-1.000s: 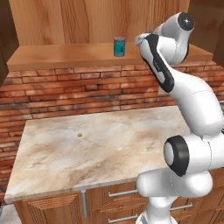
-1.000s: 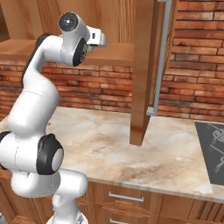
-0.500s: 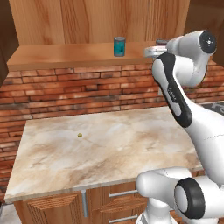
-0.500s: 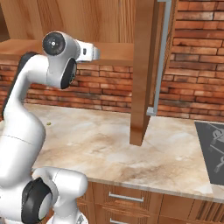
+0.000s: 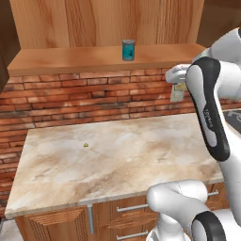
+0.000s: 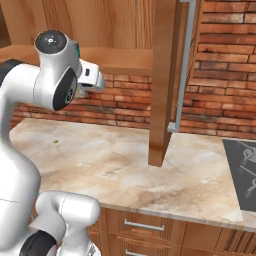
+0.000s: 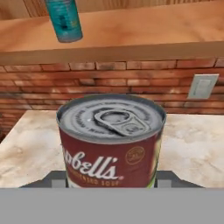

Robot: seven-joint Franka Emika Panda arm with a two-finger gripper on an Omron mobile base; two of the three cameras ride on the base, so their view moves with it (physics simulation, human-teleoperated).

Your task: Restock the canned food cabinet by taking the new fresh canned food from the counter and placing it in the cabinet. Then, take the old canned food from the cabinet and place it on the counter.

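Teal can upright on the wooden cabinet shelf; a small speck on the marble counter.

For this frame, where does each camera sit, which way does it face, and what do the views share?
Left base view: behind the arm to its left, facing the counter, brick wall and cabinet with the teal can; the arm rises at right.
Right base view: behind to its right, facing the same counter and cabinet; the arm rises at left.
Hand view: on the hand, looking along the gripper past the held red-labelled can toward the cabinet.
Shared: counter, brick wall, cabinet shelf.
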